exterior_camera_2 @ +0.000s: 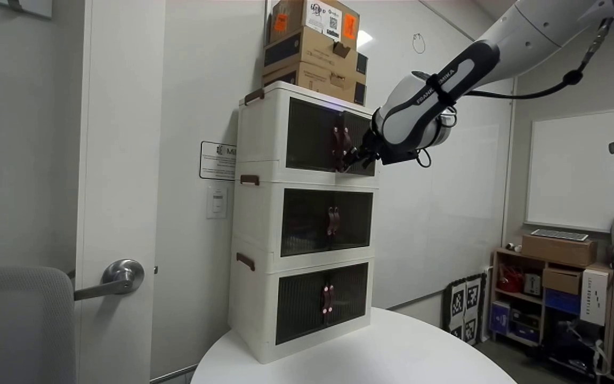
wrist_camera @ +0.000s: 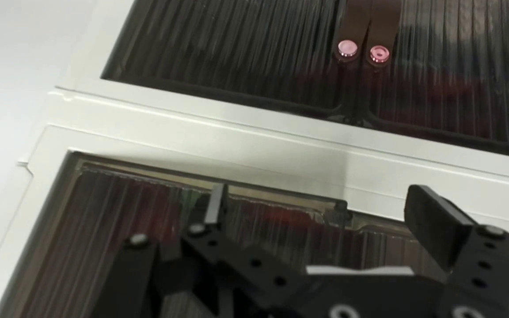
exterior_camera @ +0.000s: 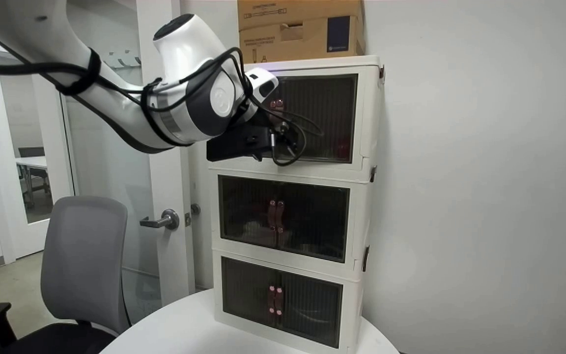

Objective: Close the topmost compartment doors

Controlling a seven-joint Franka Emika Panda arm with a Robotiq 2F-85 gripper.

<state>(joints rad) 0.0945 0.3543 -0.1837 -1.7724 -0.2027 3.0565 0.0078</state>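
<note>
The topmost compartment doors sit in the cream cabinet's highest tier. In an exterior view, the left door [exterior_camera_2: 309, 138] lies flush and the right door [exterior_camera_2: 363, 128] appears slightly ajar. The right door also shows in another exterior view [exterior_camera: 329, 113], where my arm hides most of the left one. The wrist view is upside down; there the right door's [wrist_camera: 117, 212] corner stands slightly proud and shades the frame, beside the left door [wrist_camera: 387, 247]. My gripper [wrist_camera: 318, 194] is open and empty, before the doors' lower edge near the brown handles [exterior_camera_2: 337, 141]. Contact cannot be told.
The middle tier [exterior_camera: 312, 216] and lowest tier [exterior_camera: 312, 305] are shut below. Cardboard boxes [exterior_camera_2: 312, 58] stand on the cabinet. The cabinet stands on a round white table [exterior_camera_2: 419, 346]. A chair [exterior_camera: 84, 255] and a door with a lever handle [exterior_camera: 162, 220] are beside it.
</note>
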